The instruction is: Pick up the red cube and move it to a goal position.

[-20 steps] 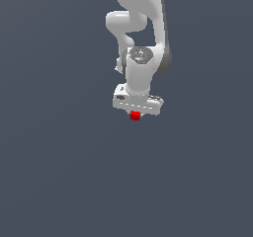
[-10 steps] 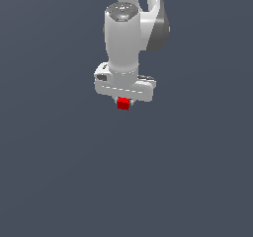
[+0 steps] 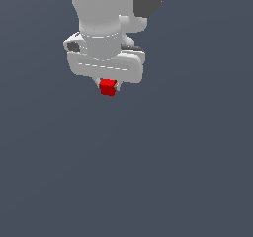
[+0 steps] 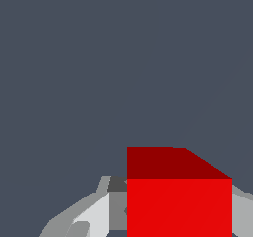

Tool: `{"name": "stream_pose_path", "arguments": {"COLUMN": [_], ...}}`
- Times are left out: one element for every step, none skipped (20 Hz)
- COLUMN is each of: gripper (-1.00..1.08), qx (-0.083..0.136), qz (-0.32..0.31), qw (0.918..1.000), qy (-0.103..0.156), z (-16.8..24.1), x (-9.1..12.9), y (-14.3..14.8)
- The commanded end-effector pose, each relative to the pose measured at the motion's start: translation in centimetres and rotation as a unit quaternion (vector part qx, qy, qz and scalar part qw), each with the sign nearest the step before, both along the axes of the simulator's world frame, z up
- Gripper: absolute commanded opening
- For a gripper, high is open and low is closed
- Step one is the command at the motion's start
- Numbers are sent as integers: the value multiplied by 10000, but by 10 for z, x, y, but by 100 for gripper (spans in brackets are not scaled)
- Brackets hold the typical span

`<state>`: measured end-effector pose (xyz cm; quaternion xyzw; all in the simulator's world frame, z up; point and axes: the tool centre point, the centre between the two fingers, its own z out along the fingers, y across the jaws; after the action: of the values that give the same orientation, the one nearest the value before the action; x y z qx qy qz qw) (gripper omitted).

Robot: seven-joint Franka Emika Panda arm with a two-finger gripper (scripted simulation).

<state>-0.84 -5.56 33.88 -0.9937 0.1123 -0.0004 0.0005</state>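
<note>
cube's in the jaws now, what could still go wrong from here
1. The red cube hangs from the very tips of the gripper, most of it showing below; such a shallow hold might slip during a quick move.
2. In the wrist view the cube fills the near field and no goal marker shows in either view, so judging the release spot may be difficult.

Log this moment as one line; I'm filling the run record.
phase: carrying | gripper: shut on red cube | cube: off the ground, between fingers | goal: no marker visible
</note>
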Motion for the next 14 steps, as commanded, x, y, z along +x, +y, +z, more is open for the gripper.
{"name": "stream_pose_path", "arguments": {"gripper": [-100, -100, -100, -100, -100, -100, -100, -100, -100, -100, -100, -100, -100, -100], "qx": [-3, -3, -3, -3, -3, -3, -3, -3, -3, -3, -3, -3, -3, -3], "qz": [4, 4, 4, 4, 4, 4, 4, 4, 4, 4, 4, 4, 4, 4], "qw": [10000, 10000, 10000, 10000, 10000, 10000, 10000, 10000, 10000, 10000, 10000, 10000, 10000, 10000], "qy": [4, 4, 4, 4, 4, 4, 4, 4, 4, 4, 4, 4, 4, 4], "z": [22, 29, 36, 42, 48, 53, 58, 62, 66, 70, 73, 76, 78, 80], "x": [5, 7, 9, 10, 12, 13, 15, 16, 17, 18, 19, 20, 21, 22], "y": [-10, -14, -17, -20, -23, -25, -28, -30, -32, -33, -35, -36, -37, -38]}}
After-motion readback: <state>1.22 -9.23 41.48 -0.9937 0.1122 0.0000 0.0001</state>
